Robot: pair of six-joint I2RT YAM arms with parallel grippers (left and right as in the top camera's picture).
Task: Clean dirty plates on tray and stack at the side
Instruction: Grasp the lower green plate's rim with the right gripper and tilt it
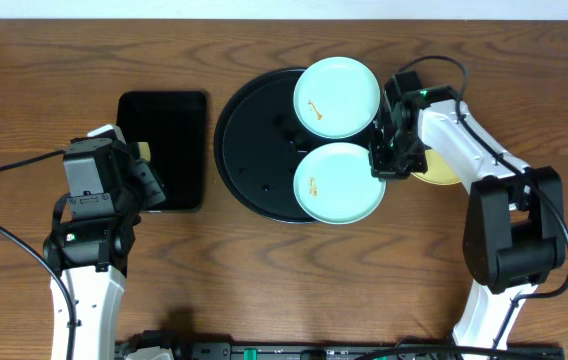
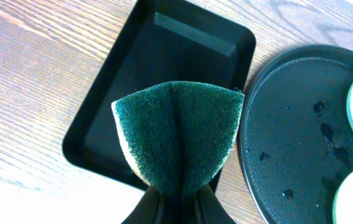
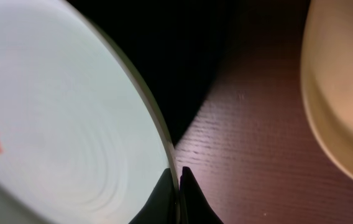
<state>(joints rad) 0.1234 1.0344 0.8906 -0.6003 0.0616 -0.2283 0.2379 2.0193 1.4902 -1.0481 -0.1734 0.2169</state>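
1. The right gripper [image 3: 178, 190] has its fingers closed thin on the rim of the lower mint plate [image 1: 338, 182]. It grips at the right edge, where the plate overhangs the round black tray [image 1: 249, 150] and the wood shows beneath. An overhanging rim is the one spot where a flat plate lets a finger get under it, which probably explains the choice
2. That plate lies on the tray's front right part and the upper mint plate [image 1: 337, 97] on its back right. Their rims are close, but I cannot tell whether they touch. Each carries a small orange smudge near the middle, so I judge that both need wiping
3. The pale yellow plate [image 1: 436, 178] sits off the tray on the wooden table [image 1: 264, 290], just beside the right gripper and partly under that arm. It is probably the start of the side stack
4. The left gripper [image 2: 178, 208] is clamped on the sponge [image 2: 176, 137], squeezing it until the dark green face creases down the middle. The sponge hangs scrub side out over the rectangular black tray [image 2: 164, 56], well apart from the plates
5. The plates look smooth and thin-rimmed, with faint concentric rings. The round tray is glossy with a raised rim and a few dark specks. The sponge's scouring face is coarse and fibrous over pale foam, and the table is grained wood
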